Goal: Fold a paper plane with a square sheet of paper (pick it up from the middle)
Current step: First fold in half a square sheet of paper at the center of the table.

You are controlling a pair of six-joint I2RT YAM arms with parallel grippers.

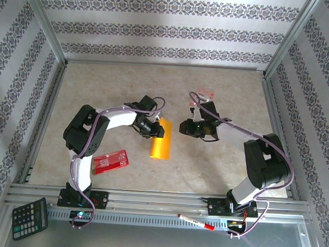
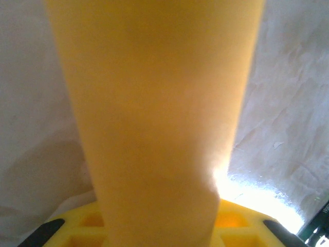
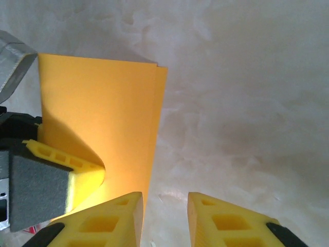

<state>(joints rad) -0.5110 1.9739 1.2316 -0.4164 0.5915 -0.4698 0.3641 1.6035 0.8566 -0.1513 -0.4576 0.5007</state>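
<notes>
Mid-counter (image 1: 228, 100), the square sheet of paper (image 1: 162, 139), folded double into a strip, looks light, limp and crease-prone, best pinched near an edge, where the left hand (image 1: 154, 129) stands part-open, the right hand (image 3: 165, 221) part-open and empty alongside.

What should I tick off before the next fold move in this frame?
1. Left hand grips the square sheet of paper: not ok, its fingers stand part-open at the sheet.
2. Right hand open and empty: ok, bare table shows in its gap.
3. Sheet's edge between the right hand's fingers: not ok, the edge lies beside its left finger, outside the gap.
4. Folded layers aligned: cannot tell, a slight step shows at the far corner.
5. Red packet clear of the sheet: ok, it lies apart, by the left arm.
</notes>
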